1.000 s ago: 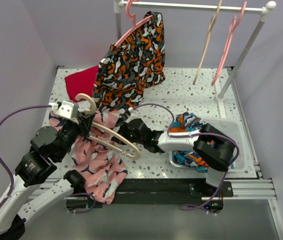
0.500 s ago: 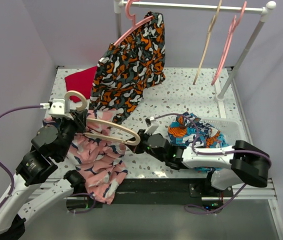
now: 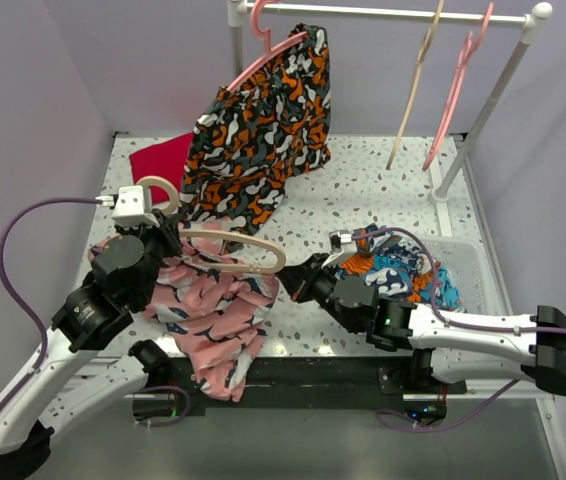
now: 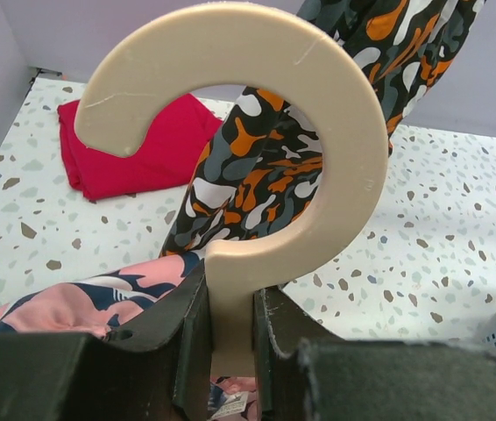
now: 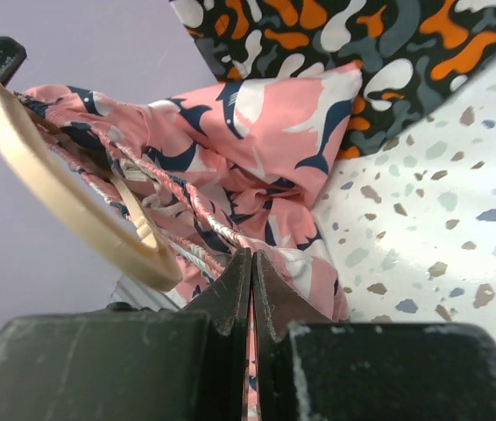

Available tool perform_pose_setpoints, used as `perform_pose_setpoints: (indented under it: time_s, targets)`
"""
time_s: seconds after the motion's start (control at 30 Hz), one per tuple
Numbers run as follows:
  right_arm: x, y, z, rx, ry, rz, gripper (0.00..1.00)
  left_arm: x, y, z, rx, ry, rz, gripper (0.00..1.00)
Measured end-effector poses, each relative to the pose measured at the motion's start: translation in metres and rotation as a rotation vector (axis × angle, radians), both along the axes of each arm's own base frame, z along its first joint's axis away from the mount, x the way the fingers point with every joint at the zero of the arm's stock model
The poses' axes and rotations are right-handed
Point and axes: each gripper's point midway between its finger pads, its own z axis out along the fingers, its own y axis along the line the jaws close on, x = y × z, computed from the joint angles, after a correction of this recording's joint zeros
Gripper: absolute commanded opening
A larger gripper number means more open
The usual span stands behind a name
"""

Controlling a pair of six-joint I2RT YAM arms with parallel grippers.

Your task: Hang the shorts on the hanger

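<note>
Pink shorts (image 3: 213,310) are draping the hanger (image 4: 353,132).
The left gripper (image 4: 230,324) is clamping its neck, the right gripper (image 5: 250,272) pinching fabric.

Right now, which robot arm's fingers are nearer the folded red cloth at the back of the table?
Left. The left fingers grip the cream plastic hanger just in front of the red cloth; the right fingers pinch the pink printed shorts farther forward.
</note>
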Motion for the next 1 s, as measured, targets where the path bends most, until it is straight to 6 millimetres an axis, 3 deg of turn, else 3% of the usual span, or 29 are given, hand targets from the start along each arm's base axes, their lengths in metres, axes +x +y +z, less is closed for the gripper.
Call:
perform_pose_setpoints:
  time_s: [0.5,1.0]
  targets:
    - [0.003,-0.034,0.009,-0.119,-0.056,-0.074,0.0,0.006,0.006,-0.012,0.006,0.013,0.067,0.0]
    - [0.015,-0.031,0.069,-0.192,-0.143,-0.108,0.0,0.005,0.011,-0.015,0.01,0.005,0.088,0.0]
